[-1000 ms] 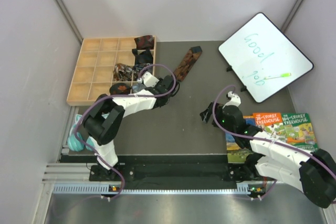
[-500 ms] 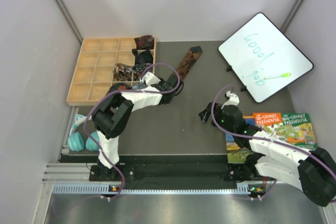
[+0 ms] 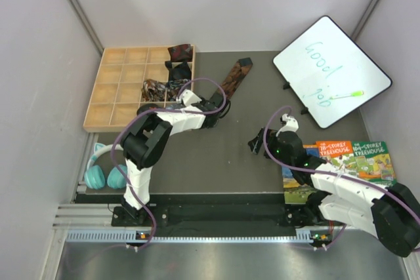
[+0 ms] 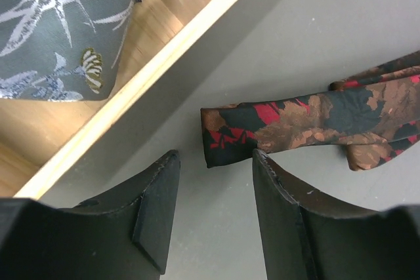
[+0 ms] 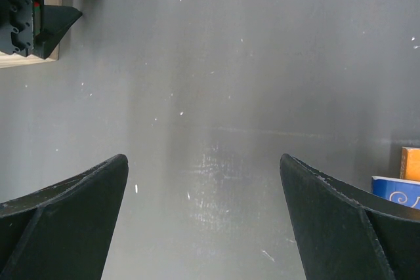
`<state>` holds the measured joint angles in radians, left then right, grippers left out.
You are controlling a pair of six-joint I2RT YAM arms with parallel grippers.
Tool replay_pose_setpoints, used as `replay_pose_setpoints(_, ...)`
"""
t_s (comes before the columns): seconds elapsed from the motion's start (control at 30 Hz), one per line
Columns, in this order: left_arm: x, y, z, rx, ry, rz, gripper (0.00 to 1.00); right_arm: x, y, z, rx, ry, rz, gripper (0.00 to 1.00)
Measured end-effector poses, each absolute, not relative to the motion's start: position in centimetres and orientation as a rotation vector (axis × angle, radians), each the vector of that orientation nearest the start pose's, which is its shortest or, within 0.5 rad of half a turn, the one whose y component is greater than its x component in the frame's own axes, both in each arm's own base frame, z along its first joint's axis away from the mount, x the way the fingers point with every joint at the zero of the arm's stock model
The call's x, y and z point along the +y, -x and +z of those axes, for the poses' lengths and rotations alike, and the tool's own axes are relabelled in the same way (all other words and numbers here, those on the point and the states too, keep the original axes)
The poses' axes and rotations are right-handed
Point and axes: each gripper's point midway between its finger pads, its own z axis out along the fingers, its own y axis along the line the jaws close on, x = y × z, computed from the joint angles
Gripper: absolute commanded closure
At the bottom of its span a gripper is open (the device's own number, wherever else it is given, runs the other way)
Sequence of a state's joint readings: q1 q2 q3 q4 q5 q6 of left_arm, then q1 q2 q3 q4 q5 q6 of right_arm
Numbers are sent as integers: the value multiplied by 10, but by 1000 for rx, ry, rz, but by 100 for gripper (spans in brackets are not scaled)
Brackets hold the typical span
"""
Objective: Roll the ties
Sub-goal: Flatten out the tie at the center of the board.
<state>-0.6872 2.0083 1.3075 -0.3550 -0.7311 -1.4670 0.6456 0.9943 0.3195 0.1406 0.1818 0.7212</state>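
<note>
A long dark tie (image 3: 235,78) with rust-orange and red print lies flat on the grey mat, right of the wooden tray (image 3: 111,90). Its narrow end (image 4: 226,139) lies just ahead of my left gripper (image 4: 215,162), which is open, one finger on each side and nothing between them. In the top view the left gripper (image 3: 219,107) sits low at that end. Rolled ties fill tray cells: dark red (image 3: 180,52), black (image 3: 177,69), multicolour (image 3: 156,88), grey-blue (image 4: 59,31). My right gripper (image 3: 257,143) hangs wide open over bare mat (image 5: 203,168), away from the ties.
The tray's wooden rim (image 4: 164,73) runs close to the left fingers. A whiteboard (image 3: 331,70) stands at the back right, books (image 3: 354,159) lie beside the right arm, and teal headphones (image 3: 105,174) sit at the near left on the mat.
My left arm has reached further right, bringing its gripper up to the tie's narrow end; its elbow swung clear of the headphones. The right arm has stayed put.
</note>
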Motion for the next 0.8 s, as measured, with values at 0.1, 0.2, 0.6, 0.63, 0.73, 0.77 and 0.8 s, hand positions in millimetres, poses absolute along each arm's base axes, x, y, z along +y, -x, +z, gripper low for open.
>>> replay_pose_setpoints(0.1,-228,-419,36,2007,1082,-112,48,180,-247,73,2151,-189,621,1)
replay_pose_setpoints(0.2,-224,-422,35,2000,1095,-114,50,180,-247,73,2152,-189,621,1)
replay_pose_setpoints(0.6,-231,-436,29,1984,1096,-170,100,180,-247,73,2152,-189,621,1)
replay_pose_setpoints(0.63,-233,-438,28,1984,1090,-179,100,180,-247,73,2152,-189,621,1)
replay_pose_setpoints(0.73,-237,-441,29,1987,1077,-204,100,180,-247,73,2152,-189,621,1)
replay_pose_setpoints(0.77,-239,-442,29,1992,1073,-213,100,180,-247,73,2152,-188,621,1)
replay_pose_setpoints(0.8,-240,-442,29,1997,1071,-221,100,180,-247,73,2152,-188,621,1)
